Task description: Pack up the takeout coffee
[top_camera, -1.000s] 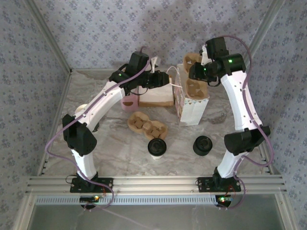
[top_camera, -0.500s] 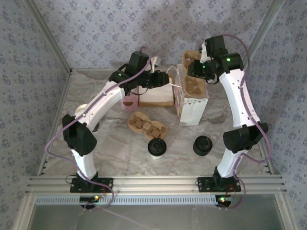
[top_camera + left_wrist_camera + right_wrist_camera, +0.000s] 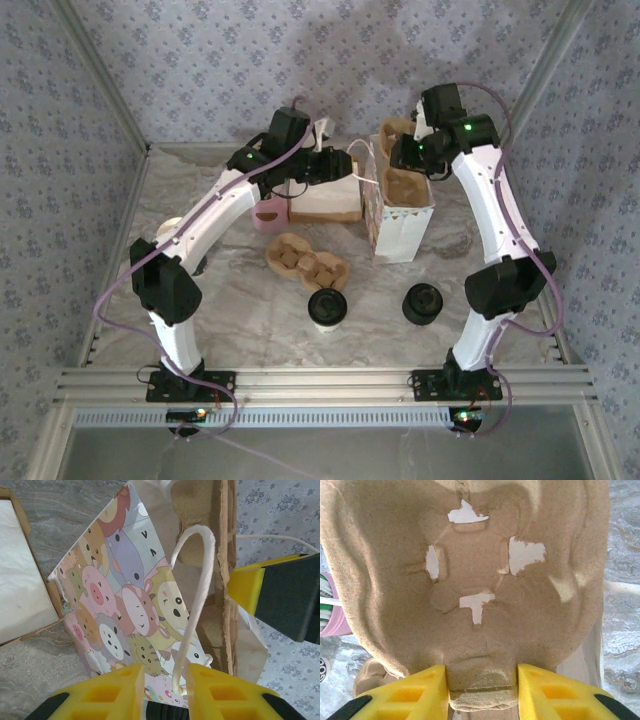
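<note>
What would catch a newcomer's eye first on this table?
The cartoon-animal paper bag stands out, toward the back of the table. The left hand has its white handle loose between its fingers, while the right hand holds a brown pulp cup carrier at its mouth. A black-lidded coffee cup stands near the front.

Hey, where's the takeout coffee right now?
In the top view, the takeout coffee stands near the middle of the table, just in front of the brown cup carrier lying flat and left of the black lid stack.
</note>
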You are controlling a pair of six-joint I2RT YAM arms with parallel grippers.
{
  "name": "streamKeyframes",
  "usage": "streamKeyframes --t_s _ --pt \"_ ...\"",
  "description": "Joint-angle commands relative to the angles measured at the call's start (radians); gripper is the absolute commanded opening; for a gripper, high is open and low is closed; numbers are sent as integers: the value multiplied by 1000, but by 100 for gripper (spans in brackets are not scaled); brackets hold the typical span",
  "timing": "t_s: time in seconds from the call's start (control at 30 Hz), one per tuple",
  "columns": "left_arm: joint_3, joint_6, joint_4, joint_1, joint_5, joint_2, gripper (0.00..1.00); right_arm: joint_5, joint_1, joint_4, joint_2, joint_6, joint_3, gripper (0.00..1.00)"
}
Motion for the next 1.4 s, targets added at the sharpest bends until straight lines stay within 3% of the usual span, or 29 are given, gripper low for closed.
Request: streamKeyframes --t_s 0.0,0.53,0.6,0.77,0.9,1.17,1.27,1.37 --pt "0 -2 22 -8 11 0 28 38 11 -52 7 -26 19 39" --pt "-11 -5 25 -8 14 -11 28 50 24 -126 25 -98 28 37" --pt "-12 -1 19 -2 6 -24 34 42 23 -127 26 -107 27 36" --pt "20 3 12 26 9 -44 60 14 24 -130 16 -137 32 35" --pt "118 24 -52 28 36 11 62 -16 27 -135 18 -174 38 35" --pt "122 13 2 -7 97 42 59 -25 33 -218 51 -215 83 36" --pt "110 12 4 -30 104 47 49 -34 32 -240 55 -208 90 35" --pt "67 -1 29 -50 88 25 31 -40 27 -271 61 -213 105 35"
